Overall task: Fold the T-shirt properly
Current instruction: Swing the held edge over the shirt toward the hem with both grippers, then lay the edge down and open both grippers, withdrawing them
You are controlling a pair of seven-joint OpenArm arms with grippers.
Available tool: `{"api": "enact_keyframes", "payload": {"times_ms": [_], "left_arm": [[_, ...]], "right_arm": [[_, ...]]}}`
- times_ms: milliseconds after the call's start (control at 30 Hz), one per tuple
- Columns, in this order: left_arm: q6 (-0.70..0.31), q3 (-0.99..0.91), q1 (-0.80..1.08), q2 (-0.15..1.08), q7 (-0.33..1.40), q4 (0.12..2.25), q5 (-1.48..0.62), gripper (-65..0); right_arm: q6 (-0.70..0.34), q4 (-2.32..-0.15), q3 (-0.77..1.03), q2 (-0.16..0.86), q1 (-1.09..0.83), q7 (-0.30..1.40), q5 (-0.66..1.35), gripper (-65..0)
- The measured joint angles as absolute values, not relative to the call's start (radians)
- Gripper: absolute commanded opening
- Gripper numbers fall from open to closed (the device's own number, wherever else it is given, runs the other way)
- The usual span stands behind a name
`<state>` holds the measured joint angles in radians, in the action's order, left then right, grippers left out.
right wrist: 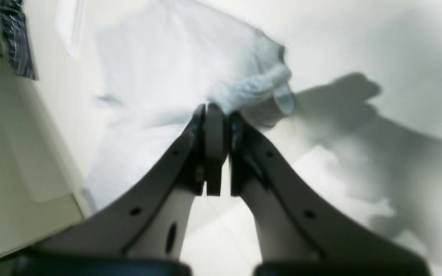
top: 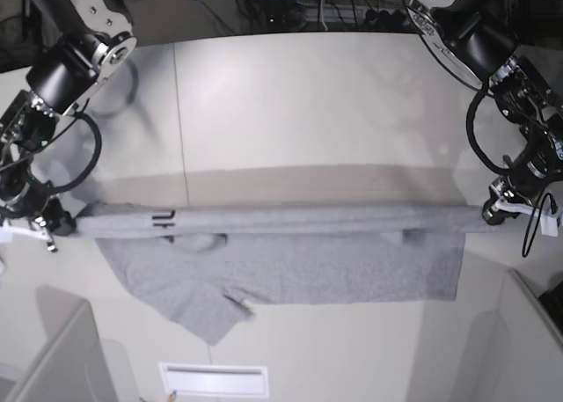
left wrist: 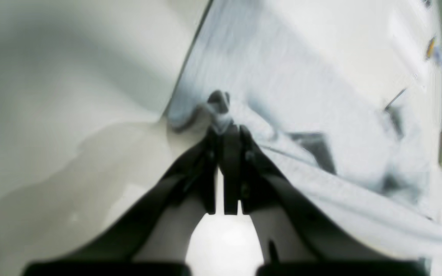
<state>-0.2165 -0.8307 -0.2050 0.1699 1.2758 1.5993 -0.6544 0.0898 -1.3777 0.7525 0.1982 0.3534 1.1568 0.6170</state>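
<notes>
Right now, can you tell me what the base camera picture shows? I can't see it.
A grey T-shirt is stretched wide across a pale table, folded along its top edge, held at both ends. The left end effector grips one end and the right end effector the other. One sleeve sticks out at the bottom, and a bit of black lettering shows near the right arm's end.

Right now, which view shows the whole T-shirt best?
The base view: the T-shirt hangs stretched between both arms, sleeve visible. Each wrist view shows only blurred cloth pinched at the closed fingers.
</notes>
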Motion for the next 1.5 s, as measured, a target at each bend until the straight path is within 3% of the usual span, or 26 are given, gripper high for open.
{"api": "enact_keyframes", "payload": {"times_ms": [167,400,633,867,1167,1500], "left_arm": [[-0.220,-0.830,-0.197,0.169,1.270,1.617,-0.662,-65.0],[-0.225,-0.830,0.014,0.169,1.266,1.767,-0.667,-65.0],[-0.220,-0.833,0.206,0.167,1.263,1.761,-0.655,-65.0],[-0.220,-0.834,0.315,0.151,1.250,1.757,-0.656,-65.0],[-0.224,-0.835,0.363,0.152,1.253,1.760,-0.659,-65.0],[-0.224,-0.836,0.376,0.153,1.252,1.810,-0.657,-65.0]], "right_arm": [[0.089,-1.388,0.750,0.221,0.400,1.188,0.644,-65.0],[0.086,-1.378,0.756,0.186,0.221,1.198,0.619,-65.0],[0.076,-1.377,0.751,0.122,0.015,1.085,0.646,-65.0],[0.071,-1.395,0.752,0.128,-0.044,1.067,0.679,-65.0],[0.071,-1.483,0.754,0.120,-0.128,1.076,0.659,-65.0],[0.084,-1.605,0.780,0.045,-0.191,1.077,0.624,-65.0]]}}
